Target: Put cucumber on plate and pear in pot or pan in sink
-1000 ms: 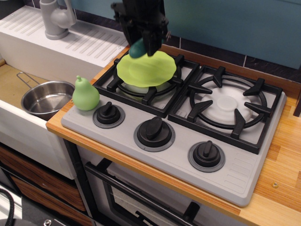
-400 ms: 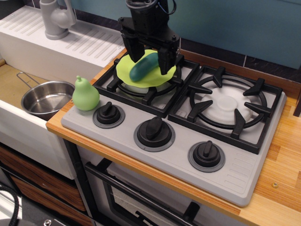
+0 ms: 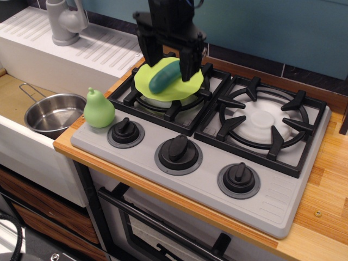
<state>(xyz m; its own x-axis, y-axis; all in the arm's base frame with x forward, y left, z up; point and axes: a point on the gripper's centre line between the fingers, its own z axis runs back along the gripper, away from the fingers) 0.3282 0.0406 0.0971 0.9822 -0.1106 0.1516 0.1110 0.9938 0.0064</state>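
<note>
The dark teal cucumber point(image 3: 165, 76) lies on the lime-green plate point(image 3: 169, 86), which rests on the back-left burner grate. My gripper point(image 3: 167, 57) hangs just above the cucumber, open, with one finger on each side of it and not touching it. The light green pear point(image 3: 98, 110) stands upright on the stove's front-left corner, beside the left knob. The steel saucepan point(image 3: 53, 113) sits in the tan sink point(image 3: 13, 100) at the left, its wire handle pointing back left.
The right burner grate point(image 3: 264, 120) is bare. Three black knobs point(image 3: 179, 150) line the stove front. A grey faucet point(image 3: 65, 22) and ribbed white drainboard point(image 3: 98, 46) stand behind the sink. Wooden counter point(image 3: 326, 179) runs along the right.
One second ago my gripper held the cucumber at the plate's back edge. It then let it go onto the plate, opened, and has now risen slightly.
</note>
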